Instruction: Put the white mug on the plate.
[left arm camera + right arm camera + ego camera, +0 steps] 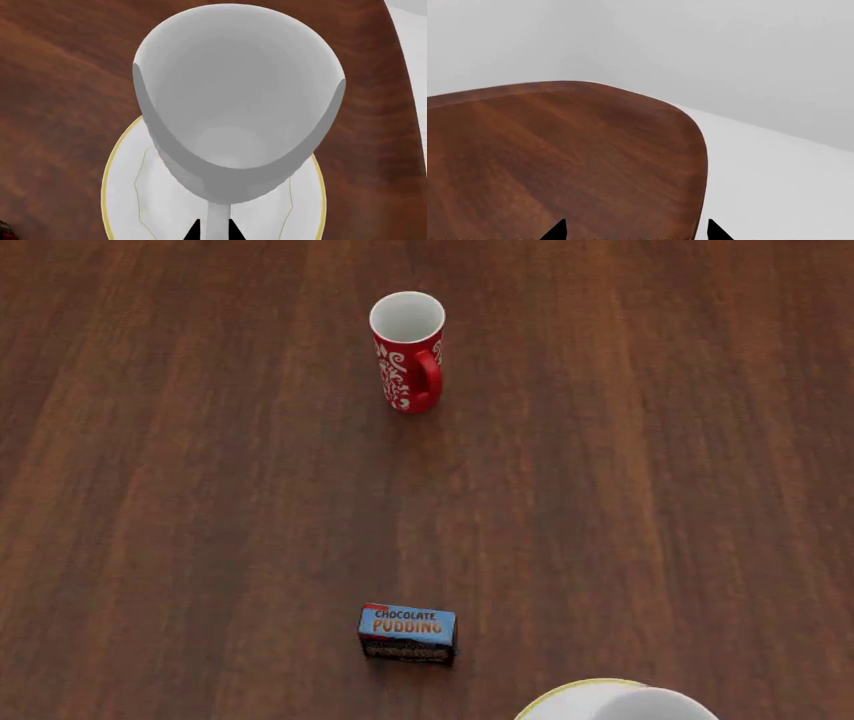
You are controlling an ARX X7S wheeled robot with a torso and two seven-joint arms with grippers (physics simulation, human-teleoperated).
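Note:
The white mug (240, 100) fills the left wrist view, its open mouth facing the camera. Its handle (217, 220) runs down between the two black fingertips of my left gripper (215, 231), which is shut on it. Directly beneath the mug lies the plate (127, 200), white with a thin gold rim. Whether the mug's base touches the plate I cannot tell. In the head view only a sliver of the plate (561, 702) and the mug's rim (661, 708) show at the near edge. My right gripper (634, 232) is open and holds nothing.
A red mug with white swirls (407, 350) stands upright far across the wooden table (160, 490). A small chocolate pudding box (407, 632) lies just left of the plate. The right gripper hovers near the table's rounded corner (694, 150), with pale floor beyond.

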